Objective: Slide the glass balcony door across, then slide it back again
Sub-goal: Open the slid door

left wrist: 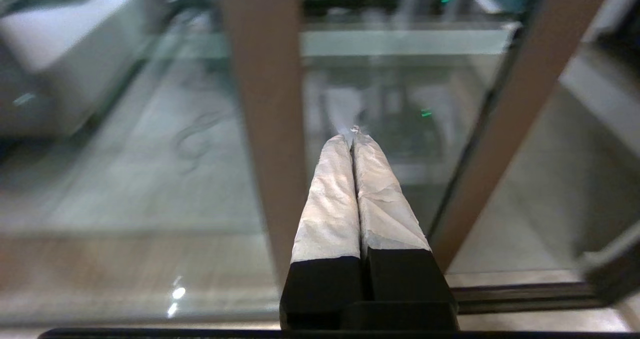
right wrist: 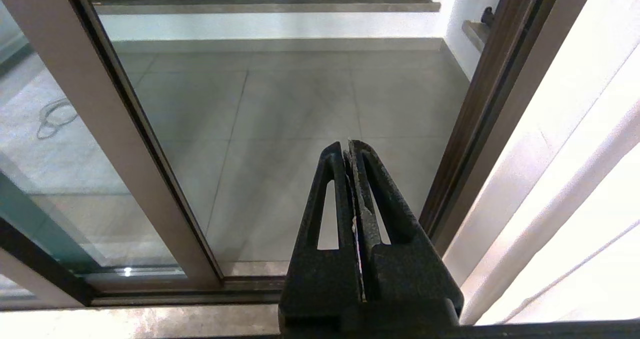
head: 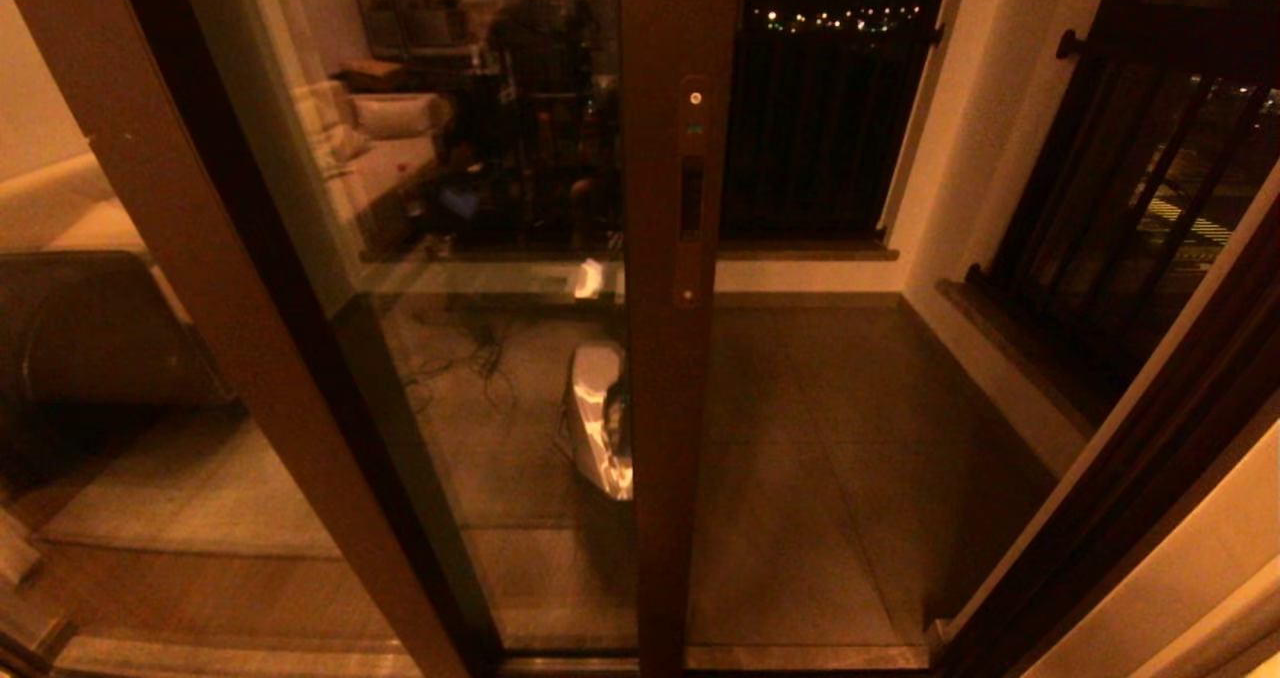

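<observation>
Dim tiled balcony floor [head: 800, 438], tall brown-framed glass balcony door [head: 678, 358] part-open, left gripper [left wrist: 354, 131] and right gripper [right wrist: 348, 146] both pinched closed, empty.

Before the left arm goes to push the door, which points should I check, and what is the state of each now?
1. Door stands partly open, gap on the right: ok.
2. Handle slot on its upright rail is visible and unblocked: ok.
3. Left tool is shut, ready to push: ok.
4. Left tool is touching the door: not ok, it is short of the glass.
5. Right tool is shut and clear of the frame: ok.
6. Floor track is free of objects: cannot tell in full.
</observation>
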{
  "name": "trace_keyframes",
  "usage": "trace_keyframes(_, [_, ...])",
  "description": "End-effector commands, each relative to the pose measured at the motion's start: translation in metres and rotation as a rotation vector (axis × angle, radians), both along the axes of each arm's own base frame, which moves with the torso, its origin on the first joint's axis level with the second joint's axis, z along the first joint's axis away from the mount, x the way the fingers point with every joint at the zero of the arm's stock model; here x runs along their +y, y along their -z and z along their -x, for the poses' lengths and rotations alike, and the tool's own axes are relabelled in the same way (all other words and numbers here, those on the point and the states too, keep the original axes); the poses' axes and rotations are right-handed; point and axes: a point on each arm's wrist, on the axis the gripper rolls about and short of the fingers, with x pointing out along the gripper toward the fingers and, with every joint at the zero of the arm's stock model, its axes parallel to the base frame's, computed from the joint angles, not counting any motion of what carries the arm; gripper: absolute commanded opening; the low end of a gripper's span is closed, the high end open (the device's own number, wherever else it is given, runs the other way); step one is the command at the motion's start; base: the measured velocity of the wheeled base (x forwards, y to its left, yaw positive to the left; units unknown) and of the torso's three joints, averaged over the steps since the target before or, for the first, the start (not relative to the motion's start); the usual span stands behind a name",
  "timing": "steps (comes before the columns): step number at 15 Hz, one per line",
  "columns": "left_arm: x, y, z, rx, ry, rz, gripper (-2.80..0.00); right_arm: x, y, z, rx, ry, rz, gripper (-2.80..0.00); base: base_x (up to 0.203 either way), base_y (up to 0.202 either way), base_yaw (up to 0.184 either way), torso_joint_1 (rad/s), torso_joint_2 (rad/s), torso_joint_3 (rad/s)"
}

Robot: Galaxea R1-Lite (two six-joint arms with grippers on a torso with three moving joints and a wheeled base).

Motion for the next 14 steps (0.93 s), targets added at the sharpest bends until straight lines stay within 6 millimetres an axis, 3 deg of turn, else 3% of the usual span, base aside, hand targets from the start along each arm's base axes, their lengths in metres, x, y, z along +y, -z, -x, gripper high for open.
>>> trace_keyframes(1, [-0.001, -0.023, -0.058, 0.109, 0.042, 0.004, -2.80, 0.000, 0.000, 0.000, 0.001, -0.001, 0.001, -2.80, 0.000, 0.000, 0.000, 0.000, 0.00, 0.000])
trace_keyframes(4, [-0.012, -0.057, -0.120, 0.115, 0.152, 0.025, -2.80, 0.000, 0.000, 0.000, -0.001, 0.000, 0.001, -2.80, 0.000, 0.000, 0.000, 0.000, 0.00, 0.000])
trace_keyframes(7, [-0.053, -0.079, -0.173, 0.131, 0.273, 0.033, -2.80, 0.000, 0.000, 0.000, 0.001, -0.001, 0.001, -2.80, 0.000, 0.000, 0.000, 0.000, 0.00, 0.000])
trace_keyframes(11, [-0.127, -0.100, -0.196, 0.116, 0.385, 0.054, -2.80, 0.000, 0.000, 0.000, 0.001, -0.001, 0.001, -2.80, 0.000, 0.000, 0.000, 0.000, 0.00, 0.000])
trace_keyframes(14, [-0.159, -0.108, -0.202, 0.126, 0.435, 0.089, -2.80, 0.000, 0.000, 0.000, 0.000, 0.000, 0.001, -2.80, 0.000, 0.000, 0.000, 0.000, 0.00, 0.000])
